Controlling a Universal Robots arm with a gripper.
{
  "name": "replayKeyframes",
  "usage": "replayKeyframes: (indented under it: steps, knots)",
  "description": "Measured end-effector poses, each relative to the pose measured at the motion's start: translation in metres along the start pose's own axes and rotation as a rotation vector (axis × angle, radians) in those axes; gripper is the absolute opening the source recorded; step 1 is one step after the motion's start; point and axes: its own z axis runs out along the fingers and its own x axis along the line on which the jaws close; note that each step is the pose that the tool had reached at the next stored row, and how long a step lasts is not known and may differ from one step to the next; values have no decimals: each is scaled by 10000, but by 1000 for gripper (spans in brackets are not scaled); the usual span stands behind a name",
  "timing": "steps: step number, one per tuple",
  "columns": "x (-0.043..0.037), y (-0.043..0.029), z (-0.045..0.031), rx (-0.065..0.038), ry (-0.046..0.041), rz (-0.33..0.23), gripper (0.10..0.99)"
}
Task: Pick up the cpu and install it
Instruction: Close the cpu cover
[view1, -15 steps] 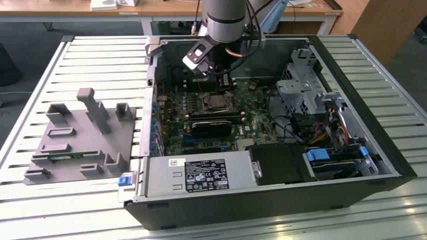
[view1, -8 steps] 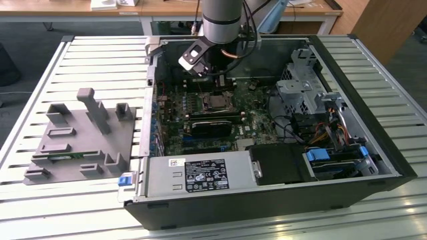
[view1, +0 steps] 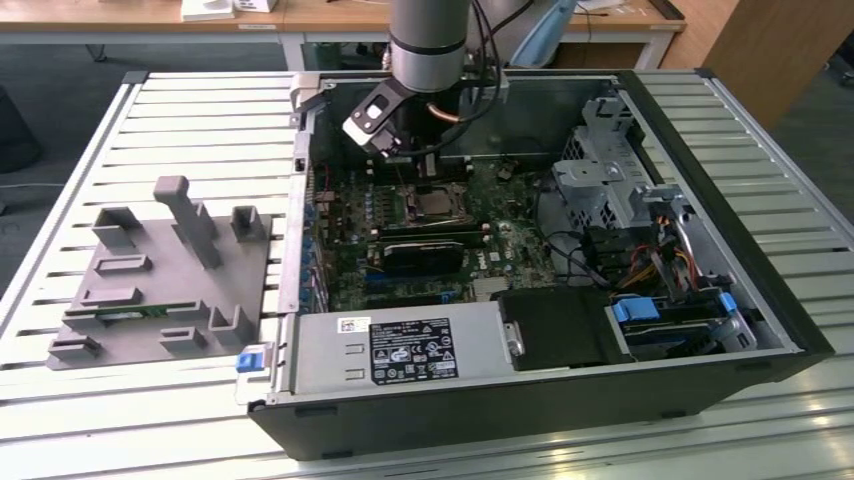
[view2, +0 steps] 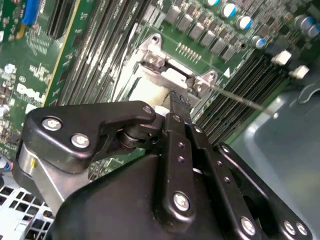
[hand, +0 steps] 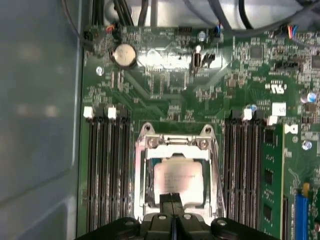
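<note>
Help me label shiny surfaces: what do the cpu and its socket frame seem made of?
The cpu: metal top, it seems, silvery-grey and matte, with a dull even sheen. The socket frame: probably bare stamped steel, brighter, with hard glints at its edges and screws.

One edge of the cpu (hand: 177, 177) behind the pincer (hand: 172, 199) in the first wrist view

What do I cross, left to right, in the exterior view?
Grey plastic fixture with upright posts → small silvery square cpu → silver perforated metal drive cage → black side wall of the computer case.
</note>
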Motion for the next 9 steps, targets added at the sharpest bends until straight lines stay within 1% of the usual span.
replayKeyframes:
  steps: [4, 9]
  knots:
    - [-1, -13, 53, 7, -1, -1, 106]
    - [-1, -19, 101, 15, -2, 0, 106]
